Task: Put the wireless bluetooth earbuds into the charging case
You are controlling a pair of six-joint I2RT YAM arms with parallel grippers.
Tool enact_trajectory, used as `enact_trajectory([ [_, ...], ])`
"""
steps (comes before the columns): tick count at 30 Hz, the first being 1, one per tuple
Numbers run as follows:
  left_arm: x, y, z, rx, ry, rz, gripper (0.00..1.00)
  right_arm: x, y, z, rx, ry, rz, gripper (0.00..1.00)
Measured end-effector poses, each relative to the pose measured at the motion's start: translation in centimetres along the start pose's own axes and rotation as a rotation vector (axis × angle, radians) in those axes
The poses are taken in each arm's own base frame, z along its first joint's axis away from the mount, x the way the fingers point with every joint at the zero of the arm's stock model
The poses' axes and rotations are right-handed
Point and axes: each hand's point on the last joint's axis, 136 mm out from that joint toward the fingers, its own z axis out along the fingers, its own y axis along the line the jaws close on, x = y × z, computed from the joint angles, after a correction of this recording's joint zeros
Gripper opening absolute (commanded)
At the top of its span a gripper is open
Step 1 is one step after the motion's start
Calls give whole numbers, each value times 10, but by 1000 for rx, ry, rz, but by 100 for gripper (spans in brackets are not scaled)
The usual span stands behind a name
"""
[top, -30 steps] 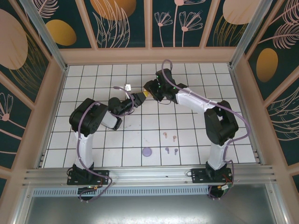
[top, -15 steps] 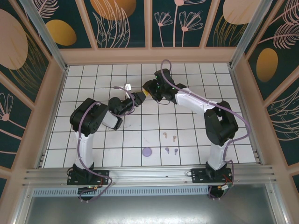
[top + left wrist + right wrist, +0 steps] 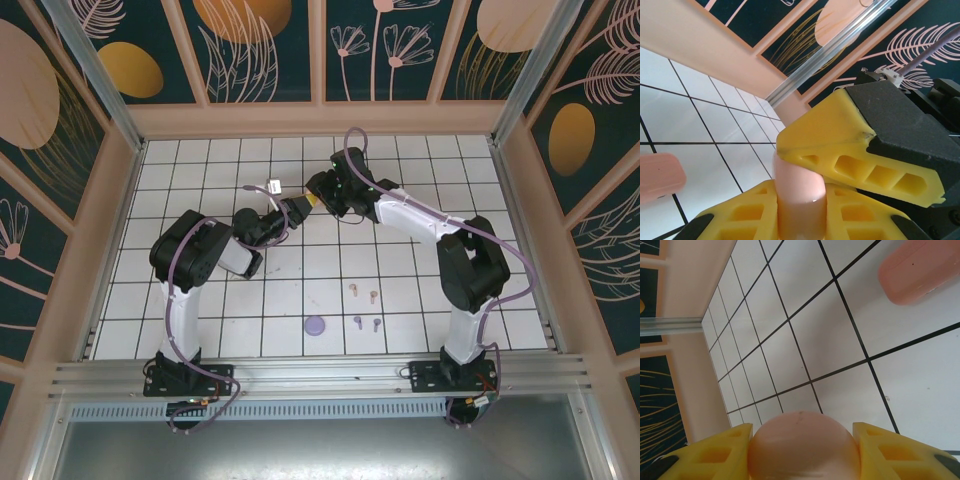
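We record that the left gripper [image 3: 297,208] has closed in the last second. It now pinches the peach case [image 3: 800,197], which the right gripper [image 3: 320,195] also clamps, at upper centre of the overhead view. We judge the case is now braced for opening; no bud is inserted yet. The wrist views confirm both grips, which are too small to judge from overhead. The overhead view gives the purple case [image 3: 315,325], tan earbuds [image 3: 352,288] and purple earbuds [image 3: 357,321] at lower centre, all unmoved.
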Motion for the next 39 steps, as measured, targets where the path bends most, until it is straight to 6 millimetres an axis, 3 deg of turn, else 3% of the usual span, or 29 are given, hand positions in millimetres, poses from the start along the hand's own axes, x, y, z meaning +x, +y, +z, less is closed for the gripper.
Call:
enact_trajectory([
  [4,-1,-1,1,4,-1,2,0,-1,1,-1,-3,-2,0,59],
  [8,-3,-4,3,14,-6,7,0,-5,3,-5,-7,-13,2,71],
  [12,-2,-4,3,13,-5,6,0,-19,17,-26,-50,-54,1,74],
  [19,0,-1,4,2,9,-2,0,-50,41,-83,-155,-162,-35,74],
  [21,1,0,6,0,17,-4,0,-56,36,-90,-159,-184,-53,74],
  [30,-1,-9,14,-1,80,32,0,-76,-31,-104,-54,-238,-130,74],
  [39,-2,-21,26,18,163,90,0,-85,-36,-121,-42,-289,-332,74],
])
